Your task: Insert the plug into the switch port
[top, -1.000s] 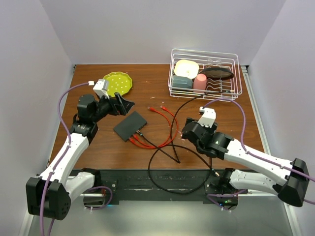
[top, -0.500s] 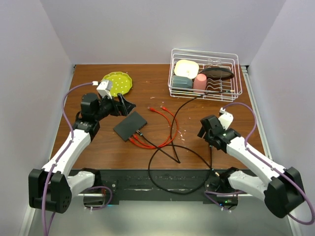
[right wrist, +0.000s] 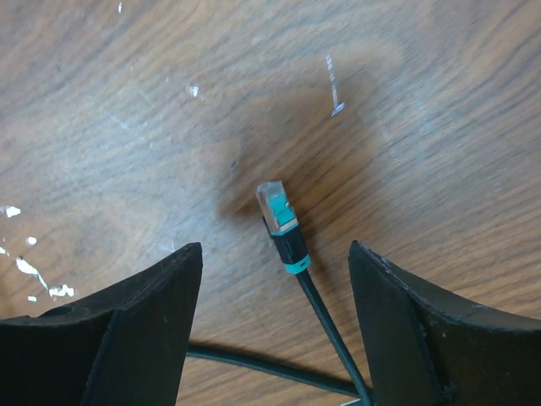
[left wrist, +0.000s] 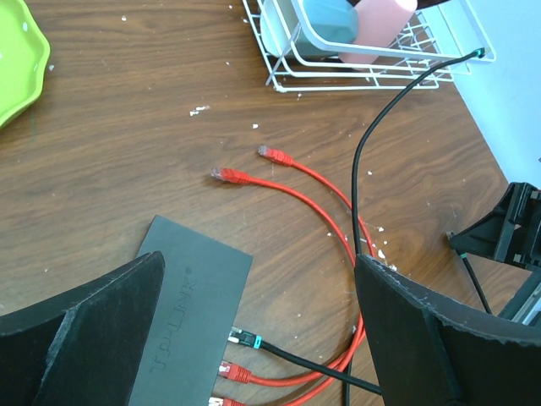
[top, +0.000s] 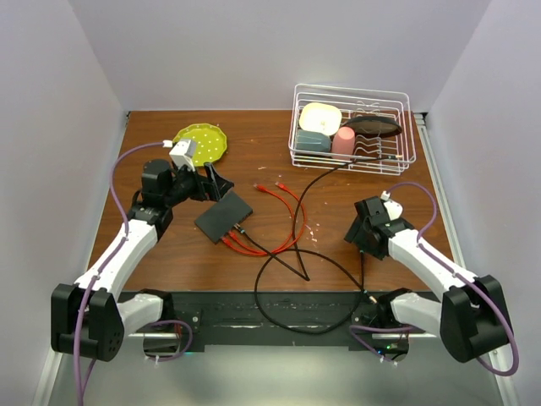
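The flat black switch lies left of centre on the table. Along its near edge a black teal-banded plug and two red plugs sit in ports. My left gripper hovers open above the switch, also seen from above. In the right wrist view a free plug, clear-tipped with a teal band on a black cable, lies on the wood. My right gripper stands open around it, neither finger touching. From above, the right gripper hides this plug.
Two loose red cable ends lie right of the switch. A black cable loops over the table's near middle. A white dish rack with cups stands at the back right, a yellow-green plate at the back left.
The right arm swung right and pulled back from the table's middle to the black cable's free plug, its jaws narrowing somewhat. The left gripper edged slightly towards the switch.
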